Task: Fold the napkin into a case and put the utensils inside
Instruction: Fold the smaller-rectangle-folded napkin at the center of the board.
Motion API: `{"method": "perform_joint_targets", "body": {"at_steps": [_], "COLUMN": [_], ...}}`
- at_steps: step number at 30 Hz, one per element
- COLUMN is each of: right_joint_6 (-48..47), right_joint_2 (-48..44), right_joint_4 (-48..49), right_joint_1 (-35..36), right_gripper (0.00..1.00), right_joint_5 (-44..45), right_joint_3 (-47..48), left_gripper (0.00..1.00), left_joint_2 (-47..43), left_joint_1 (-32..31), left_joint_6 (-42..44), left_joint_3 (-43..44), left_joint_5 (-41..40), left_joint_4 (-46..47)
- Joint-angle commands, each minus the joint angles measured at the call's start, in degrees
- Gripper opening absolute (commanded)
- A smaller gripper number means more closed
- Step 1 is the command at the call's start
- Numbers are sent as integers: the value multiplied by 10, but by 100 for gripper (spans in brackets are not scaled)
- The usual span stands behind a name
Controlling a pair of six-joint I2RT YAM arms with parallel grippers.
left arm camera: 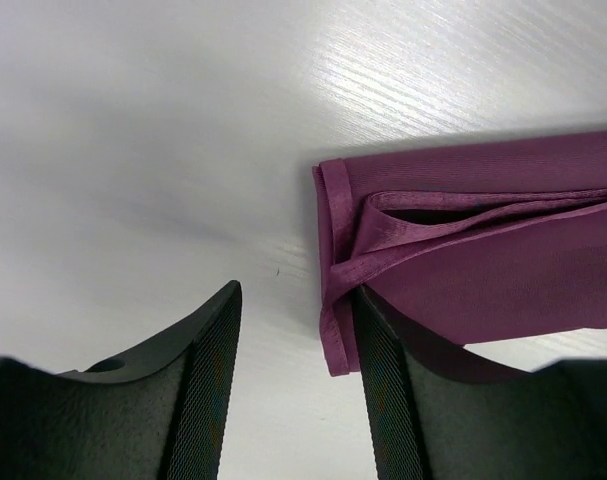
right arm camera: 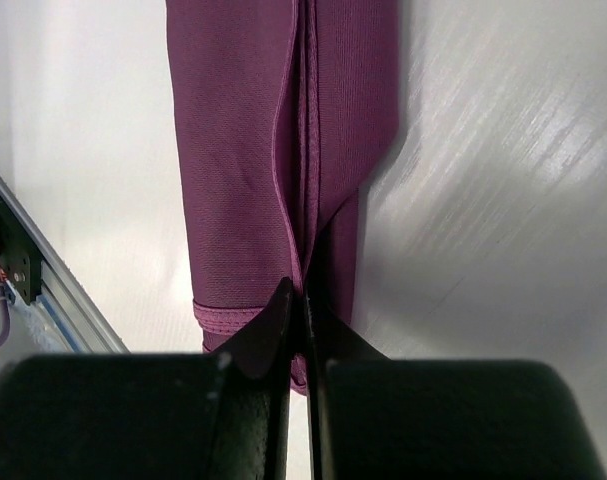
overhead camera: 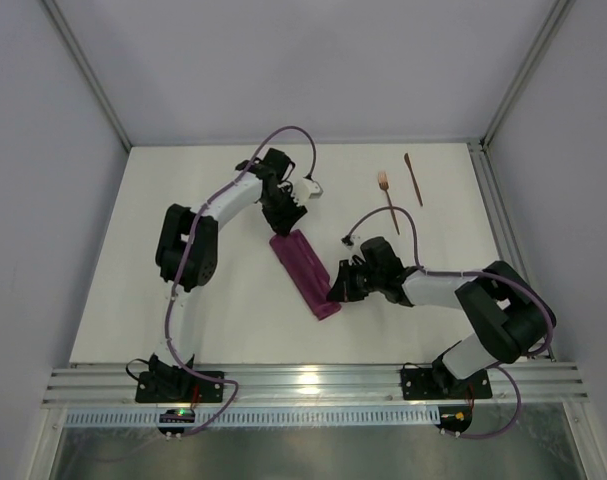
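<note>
Fingers (right arm camera: 268, 345) of the right gripper (right arm camera: 303, 297) are pressed almost together, pinching a raised fold edge of the napkin (right arm camera: 233, 180) near its closer end. In the right wrist view the magenta cloth runs straight away from the fingertips as a narrow oblong, with a seam-like fold line down its length and a stitched hem at the near end.

The left gripper (left arm camera: 295, 295) stands with its jaws apart and nothing between them but bare table and the hemmed short edge of the napkin (left arm camera: 503, 240). One finger (left arm camera: 388, 400) lies over that end of the cloth; the other is over the white surface just beside it. Layered folds open into a slim pocket mouth along the cloth there.

From above, the napkin (overhead camera: 305, 262) lies diagonally at the middle of the table (overhead camera: 233, 320), the left gripper (overhead camera: 288, 215) at its far end and the right gripper (overhead camera: 340, 290) at its near end. The copper fork (overhead camera: 388, 200) and knife (overhead camera: 413, 178) lie side by side, apart from each other, near the far right corner, well apart from the cloth.
</note>
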Motion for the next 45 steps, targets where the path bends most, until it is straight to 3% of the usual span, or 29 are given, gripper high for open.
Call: {"method": "perform_joint_targets", "body": {"at_steps": [1, 10, 13, 23, 26, 27, 34, 45], "right_joint_6": [18, 37, 53, 61, 63, 65, 96, 169], "right_joint_2": [-23, -19, -19, -24, -30, -32, -38, 8], "right_joint_4": [27, 35, 51, 76, 77, 80, 117, 204], "right_joint_1": [-1, -1, -1, -1, -1, -1, -1, -1], "right_gripper": [4, 4, 4, 4, 4, 4, 4, 4], "right_joint_5": [14, 20, 22, 22, 34, 36, 40, 36], "right_joint_3": [-10, -14, -21, -37, -38, -38, -54, -78], "left_gripper": [52, 55, 55, 56, 56, 57, 63, 64], "left_joint_2": [-26, -112, -135, -231, -233, -232, -234, -208], "left_joint_1": [0, -6, -22, -131, -162, -168, -207, -219], "left_joint_6": [-36, -11, 5, 74, 5, -53, -224, -298], "left_joint_3": [26, 30, 19, -200, -225, -228, -243, -262], "left_joint_5": [3, 119, 112, 101, 33, 19, -14, -70], "left_joint_4": [18, -14, -39, 13, 68, 77, 89, 100]}}
